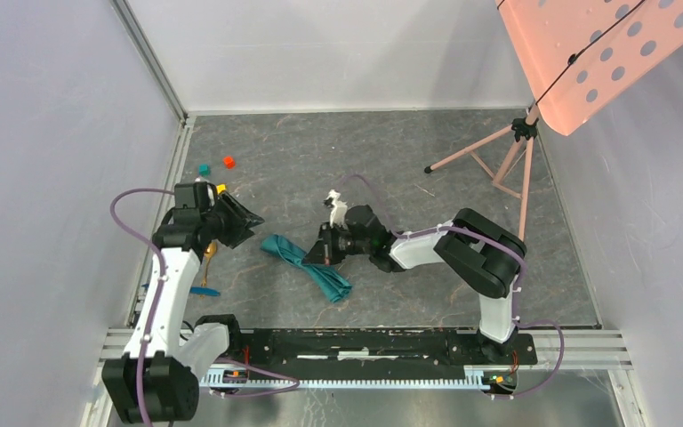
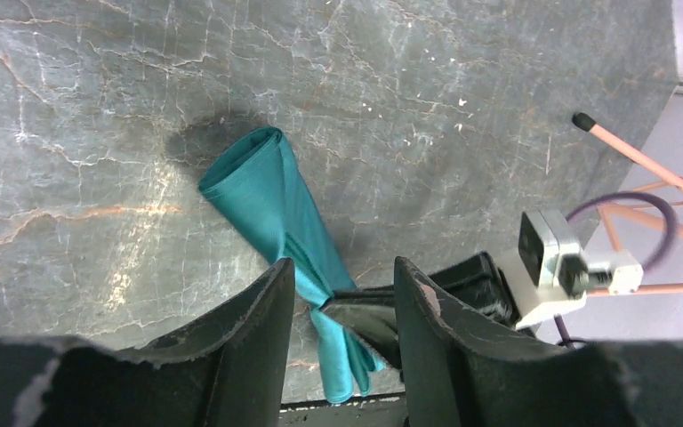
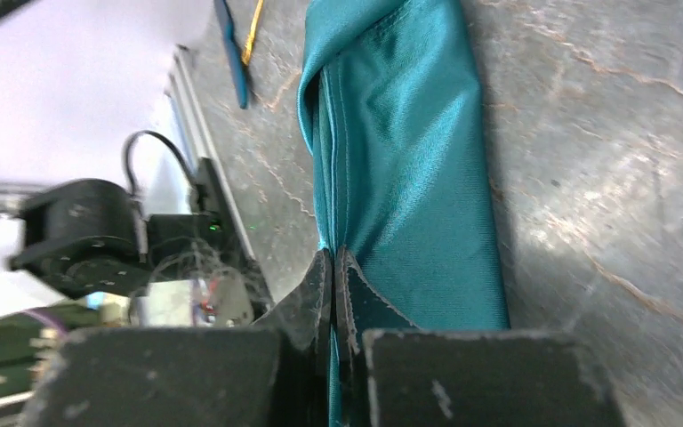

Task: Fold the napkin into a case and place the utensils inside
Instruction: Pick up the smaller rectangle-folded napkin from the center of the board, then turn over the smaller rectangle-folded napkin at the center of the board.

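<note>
The napkin [image 1: 307, 262] is a teal cloth folded into a long narrow strip, lying aslant mid-table. My right gripper [image 1: 317, 253] is shut on its long edge near the middle; in the right wrist view the fingertips [image 3: 333, 255] pinch the fabric [image 3: 409, 160]. My left gripper [image 1: 249, 221] hangs open just left of the strip's far end and holds nothing. In the left wrist view its fingers [image 2: 262, 311] frame the napkin [image 2: 262, 191] and the right gripper's black fingers [image 2: 369, 311]. A gold spoon [image 1: 206, 258] and a blue utensil [image 1: 203, 290] lie by the left arm.
Small teal [image 1: 204, 169], red [image 1: 229, 162] and yellow [image 1: 220, 189] cubes sit at the back left. A pink tripod [image 1: 498, 160] carrying a perforated pink panel [image 1: 587, 53] stands at the back right. White walls close the table on three sides.
</note>
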